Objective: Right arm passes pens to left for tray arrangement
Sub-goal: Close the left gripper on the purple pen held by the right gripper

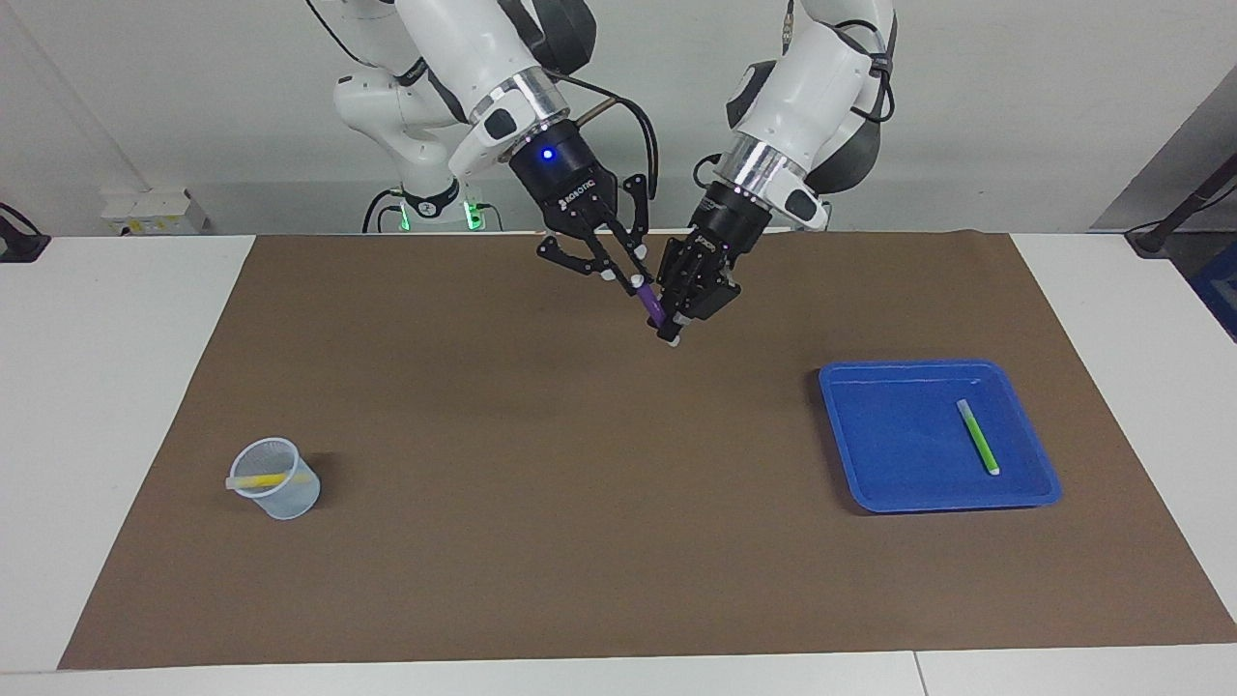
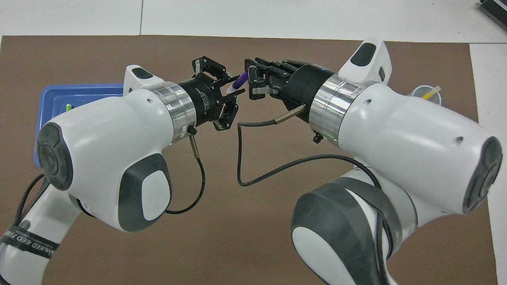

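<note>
The purple pen (image 1: 653, 307) hangs tilted in the air over the brown mat, between the two grippers. My right gripper (image 1: 633, 275), the one with the blue light, is shut on the pen's upper end. My left gripper (image 1: 681, 314) is closing on its lower part, with the pale tip sticking out below. The overhead view shows the purple pen (image 2: 239, 81) between the left gripper (image 2: 231, 89) and the right gripper (image 2: 251, 79). The green pen (image 1: 978, 437) lies in the blue tray (image 1: 899, 464) toward the left arm's end. The yellow pen (image 1: 259, 479) rests in a cup.
The translucent cup (image 1: 280, 498) stands on the brown mat (image 1: 541, 503) toward the right arm's end of the table, farther from the robots than the grippers. A black cable (image 2: 237, 158) loops under the right wrist. White table borders the mat.
</note>
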Controlling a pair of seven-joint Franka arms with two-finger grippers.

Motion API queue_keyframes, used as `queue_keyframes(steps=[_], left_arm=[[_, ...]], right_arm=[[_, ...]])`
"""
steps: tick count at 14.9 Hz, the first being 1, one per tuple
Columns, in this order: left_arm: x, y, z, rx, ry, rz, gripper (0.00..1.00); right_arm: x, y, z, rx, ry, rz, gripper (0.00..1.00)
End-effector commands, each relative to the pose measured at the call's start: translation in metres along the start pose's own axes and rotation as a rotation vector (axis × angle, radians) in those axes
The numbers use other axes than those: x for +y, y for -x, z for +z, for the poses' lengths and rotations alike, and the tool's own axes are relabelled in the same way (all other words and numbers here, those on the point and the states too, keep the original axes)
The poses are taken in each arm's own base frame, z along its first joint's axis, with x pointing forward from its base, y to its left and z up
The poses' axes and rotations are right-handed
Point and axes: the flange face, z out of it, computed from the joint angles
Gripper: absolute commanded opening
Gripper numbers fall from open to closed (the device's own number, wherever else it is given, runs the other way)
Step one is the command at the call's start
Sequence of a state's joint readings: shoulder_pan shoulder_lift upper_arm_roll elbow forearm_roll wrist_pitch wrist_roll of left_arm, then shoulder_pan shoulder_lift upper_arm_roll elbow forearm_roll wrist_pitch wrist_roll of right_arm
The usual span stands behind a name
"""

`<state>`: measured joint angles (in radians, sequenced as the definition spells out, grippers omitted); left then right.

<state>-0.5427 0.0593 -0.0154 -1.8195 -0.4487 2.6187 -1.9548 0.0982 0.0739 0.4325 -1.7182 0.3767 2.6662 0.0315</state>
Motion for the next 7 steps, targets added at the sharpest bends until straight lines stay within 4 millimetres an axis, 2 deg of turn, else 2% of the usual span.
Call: queue_keyframes(steps=[1, 4, 5, 7], left_arm=[[-0.0088, 0.0025, -0.0052, 0.005, -0.009, 0.026, 0.0], [-0.0084, 0.003, -0.0057, 0.004, -0.008, 0.028, 0.0], [-0.0088, 0.0037, -0.0051, 0.003, -0.009, 0.028, 0.0], [-0.0082, 0.0031, -0.0053, 0.004, -0.008, 0.028, 0.0]], right_arm=[[0.0009, 0.0022, -0.008, 0.013, 0.001, 0.028, 0.0], [0.0006, 0.0018, -0.0083, 0.013, 0.0, 0.026, 0.0], [-0.0012, 0.0011, -0.0107, 0.013, -0.001, 0.024, 0.04], [-0.0022, 0.0016, -0.0116, 0.006, -0.001, 0.024, 0.73]])
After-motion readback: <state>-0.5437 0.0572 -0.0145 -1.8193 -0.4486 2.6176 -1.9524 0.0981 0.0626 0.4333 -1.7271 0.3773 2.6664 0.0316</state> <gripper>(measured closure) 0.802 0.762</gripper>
